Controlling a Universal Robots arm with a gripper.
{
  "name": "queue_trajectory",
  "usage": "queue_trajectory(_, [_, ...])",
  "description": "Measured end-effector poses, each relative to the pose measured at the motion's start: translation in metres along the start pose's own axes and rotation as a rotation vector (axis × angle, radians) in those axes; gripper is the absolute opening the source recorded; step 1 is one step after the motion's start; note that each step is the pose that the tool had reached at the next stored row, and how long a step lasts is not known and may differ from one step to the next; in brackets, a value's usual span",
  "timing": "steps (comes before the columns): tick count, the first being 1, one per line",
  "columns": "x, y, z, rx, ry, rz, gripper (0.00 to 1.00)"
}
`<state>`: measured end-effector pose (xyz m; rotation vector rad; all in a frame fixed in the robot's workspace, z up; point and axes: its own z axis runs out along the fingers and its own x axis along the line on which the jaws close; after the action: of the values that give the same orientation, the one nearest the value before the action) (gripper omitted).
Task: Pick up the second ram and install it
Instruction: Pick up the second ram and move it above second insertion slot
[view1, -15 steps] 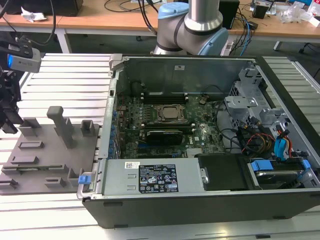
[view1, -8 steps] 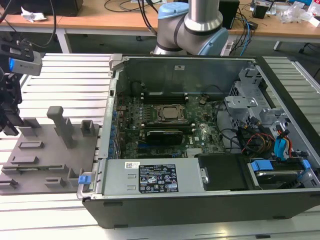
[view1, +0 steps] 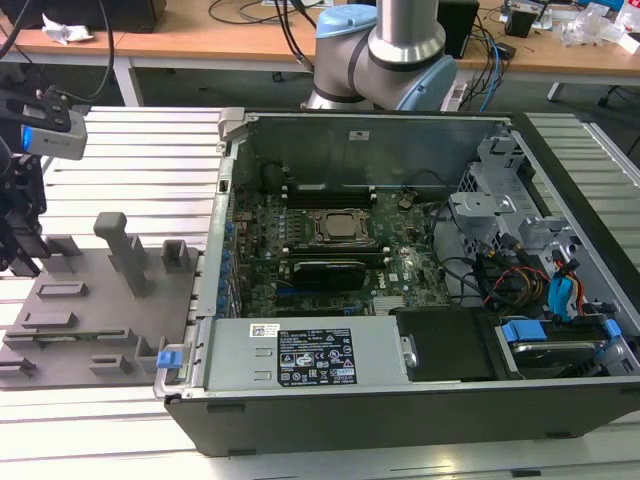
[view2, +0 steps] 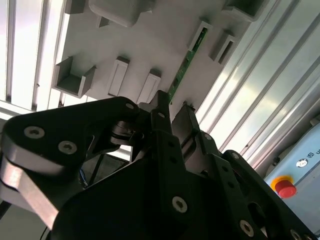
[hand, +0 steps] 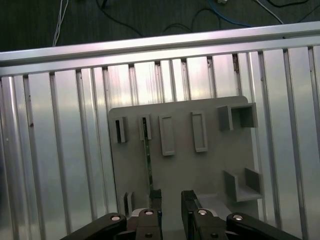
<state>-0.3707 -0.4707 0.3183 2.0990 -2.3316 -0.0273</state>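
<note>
The second ram (hand: 148, 160) is a thin green stick standing on edge in a slot of the grey tray (hand: 210, 125); in the second wrist view the ram (view2: 187, 60) runs away from the fingertips. My gripper (hand: 171, 197) hovers just above the tray, open, with nothing in the gap. One black finger (hand: 156, 200) lines up with the near end of the stick, so the stick lies just beside the gap. In the exterior view the gripper (view1: 22, 255) hangs over the tray (view1: 90, 320) at that view's far left. In the second wrist view the gripper (view2: 173, 107) points at the stick's near end.
An open computer case (view1: 400, 400) lies to the exterior view's right of the tray, with its motherboard (view1: 400, 265) and CPU socket (view1: 337, 226) exposed. Grey blocks (view1: 125, 245) stand up from the tray. The arm's base (view1: 385, 60) is behind the case. The table (hand: 60, 150) is ribbed aluminium.
</note>
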Motion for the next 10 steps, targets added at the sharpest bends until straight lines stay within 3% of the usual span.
queue_trajectory(5, [0.0062, -0.0007, 0.0036, 0.0002, -0.0001, -0.002, 0.30])
queue_trajectory(10, [0.0074, -0.0009, 0.0101, 0.0000, 0.0000, -0.005, 0.30])
